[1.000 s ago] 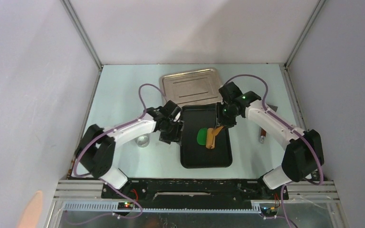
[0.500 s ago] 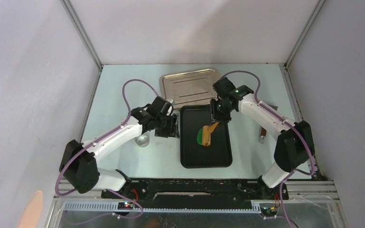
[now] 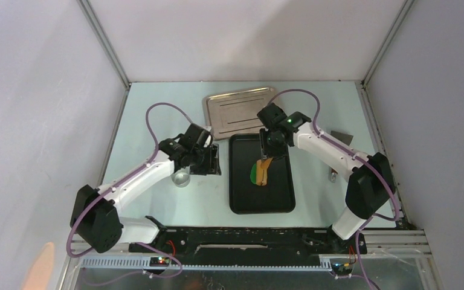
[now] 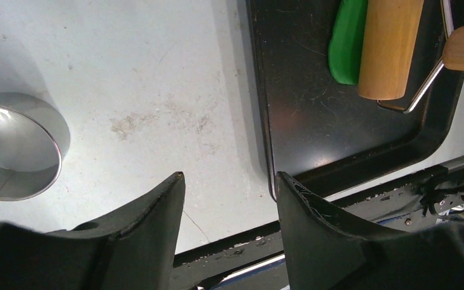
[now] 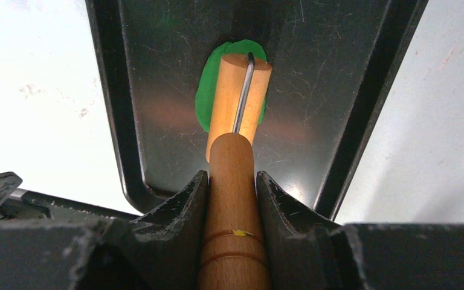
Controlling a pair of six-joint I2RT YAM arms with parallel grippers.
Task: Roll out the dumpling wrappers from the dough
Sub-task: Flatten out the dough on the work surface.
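The green dough (image 3: 255, 172) lies as a flattened oval on the black tray (image 3: 278, 199). It also shows in the right wrist view (image 5: 204, 99) and the left wrist view (image 4: 345, 42). My right gripper (image 3: 269, 151) is shut on the handle of the tan wooden roller (image 5: 232, 181). The roller head (image 5: 240, 96) rests on the dough's right part. My left gripper (image 3: 213, 160) is open and empty, over the table just left of the tray's edge (image 4: 260, 121). No round dumpling wrappers are in view.
A round metal cutter ring (image 3: 182, 178) stands on the table left of the tray, also in the left wrist view (image 4: 12, 145). A silver tray (image 3: 240, 109) lies at the back. A scraper with a brown handle (image 3: 333, 175) and a grey blade lies to the right.
My right gripper has moved the roller leftward and toward the back over the dough. My left gripper has risen beside the tray's left edge.
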